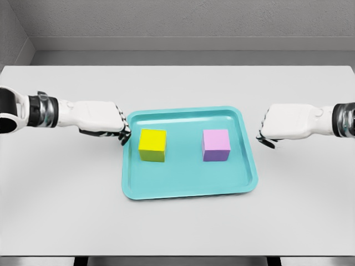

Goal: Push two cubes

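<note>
At the left edge of the frame, the left arm (33, 111) is cut off above its dark wrist band, its upper part unseen. At the right edge, the right arm (338, 119) is cropped likewise. The fingers of the left hand (102, 119) fold beneath the white palm at centre left, only dark tips showing; whether they touch the teal tray (188, 188) cannot be told. The right hand (288, 124) hides its fingers the same way. The table (177, 233) runs past both side edges.
</note>
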Robot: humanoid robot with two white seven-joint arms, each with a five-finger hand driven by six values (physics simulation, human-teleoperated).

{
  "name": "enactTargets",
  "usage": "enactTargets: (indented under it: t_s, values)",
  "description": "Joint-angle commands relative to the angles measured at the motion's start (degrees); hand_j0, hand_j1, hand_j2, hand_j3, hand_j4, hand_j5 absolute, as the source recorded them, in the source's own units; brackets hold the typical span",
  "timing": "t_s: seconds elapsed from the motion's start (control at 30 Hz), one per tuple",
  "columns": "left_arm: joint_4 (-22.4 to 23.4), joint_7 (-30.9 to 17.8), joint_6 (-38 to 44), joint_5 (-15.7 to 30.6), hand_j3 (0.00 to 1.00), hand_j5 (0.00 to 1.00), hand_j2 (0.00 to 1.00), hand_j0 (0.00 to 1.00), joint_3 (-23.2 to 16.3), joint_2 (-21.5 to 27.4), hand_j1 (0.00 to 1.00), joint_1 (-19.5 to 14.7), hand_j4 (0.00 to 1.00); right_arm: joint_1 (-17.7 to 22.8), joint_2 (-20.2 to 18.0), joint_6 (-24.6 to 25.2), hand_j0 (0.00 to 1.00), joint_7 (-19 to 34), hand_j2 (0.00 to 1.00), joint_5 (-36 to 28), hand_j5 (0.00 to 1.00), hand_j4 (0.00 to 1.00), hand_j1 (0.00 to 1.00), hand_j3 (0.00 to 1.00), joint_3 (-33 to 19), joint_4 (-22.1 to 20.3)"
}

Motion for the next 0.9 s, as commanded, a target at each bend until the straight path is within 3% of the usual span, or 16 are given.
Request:
enactTargets:
  t_s: [0.0, 0.07, 0.17, 0.27, 0.5, 0.87]
  values:
    - [0.02, 0.01, 0.14, -0.11, 0.29, 0.29, 0.29, 0.29, -0.31, -0.49, 0.29, 0.0, 0.29, 0.0, 3.15, 0.12, 0.14, -0.01, 0.14, 2.34, 0.14, 0.14, 0.14, 0.14, 0.95, 0.86]
    - [0.37, 0.01, 0.14, -0.2, 0.13, 0.13, 0.13, 0.13, -0.4, -0.58, 0.13, -0.09, 0.13, -0.7, 4.2, 0.12, 0.14, -0.01, 0.14, 2.6, 0.14, 0.14, 0.14, 0.14, 2.36, 1.13]
    - [0.64, 0.01, 0.14, -0.9, 0.13, 0.13, 0.13, 0.13, -0.4, -1.37, 0.13, 0.0, 0.13, -1.41, 5.43, 0.12, 0.14, -0.01, 0.14, 4.0, 0.14, 0.14, 0.14, 0.14, 5.08, 2.44]
    - [1.16, 0.01, 0.14, -1.95, 0.13, 0.13, 0.13, 0.13, -1.45, -2.25, 0.13, 0.09, 0.13, -2.55, 7.9, 0.12, 0.16, -0.01, 0.16, 5.23, 0.16, 0.16, 0.16, 0.16, 6.84, 6.31]
    - [3.36, 0.01, 0.14, -3.71, 0.13, 0.13, 0.13, 0.13, -2.24, -3.92, 0.13, 0.18, 0.13, -4.39, 11.15, 0.12, 0.21, -0.01, 0.21, 5.59, 0.21, 0.21, 0.21, 0.21, 8.16, 12.99]
    - [3.63, 0.01, 0.14, -5.47, 0.13, 0.13, 0.13, 0.13, -3.74, -7.53, 0.13, 0.26, 0.13, -7.12, 14.66, 0.12, 0.21, -0.01, 0.21, 5.85, 0.21, 0.21, 0.21, 0.21, 12.91, 15.37]
